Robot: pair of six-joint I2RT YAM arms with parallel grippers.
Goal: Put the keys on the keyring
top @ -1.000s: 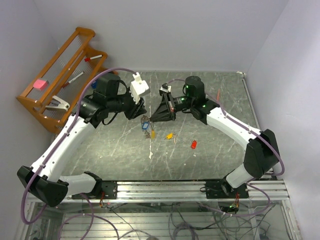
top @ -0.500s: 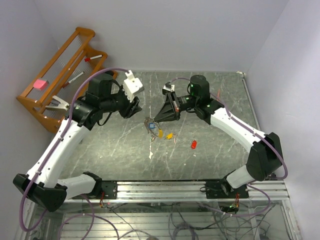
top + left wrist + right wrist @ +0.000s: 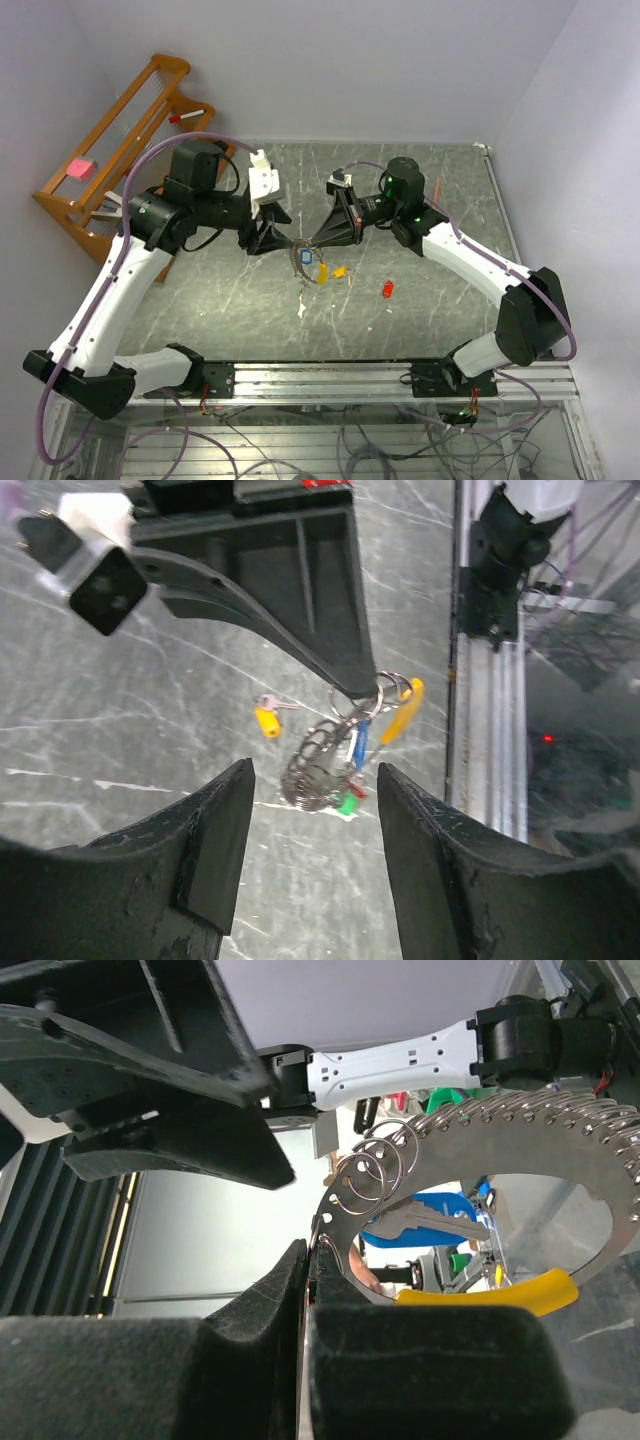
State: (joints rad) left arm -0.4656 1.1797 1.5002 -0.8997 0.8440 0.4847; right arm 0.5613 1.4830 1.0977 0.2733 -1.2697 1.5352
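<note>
My right gripper (image 3: 303, 244) is shut on the keyring (image 3: 305, 259), a silvery perforated loop that hangs from its fingertips well above the table. In the right wrist view the right gripper (image 3: 308, 1256) pinches the keyring's plate (image 3: 480, 1125), which carries small wire rings (image 3: 375, 1165), a blue key (image 3: 420, 1230) and the curved yellow piece (image 3: 490, 1296). My left gripper (image 3: 281, 240) stands open just left of the ring, apart from it. From the left wrist, the left gripper (image 3: 313, 772) frames the keyring (image 3: 322, 765) with blue and green keys. An orange-yellow key (image 3: 339, 271) and a red key (image 3: 387, 289) lie loose.
A wooden rack (image 3: 110, 150) with pens and a pink block leans at the back left. A thin orange pencil (image 3: 437, 190) lies behind the right arm. A white scrap (image 3: 301, 311) sits on the marble table (image 3: 220, 300). An aluminium rail (image 3: 330, 375) runs along the near edge.
My left gripper's jaws have spread wider and it has risen a little, still left of the ring. The right gripper has carried the keyring slightly right and nearer.
</note>
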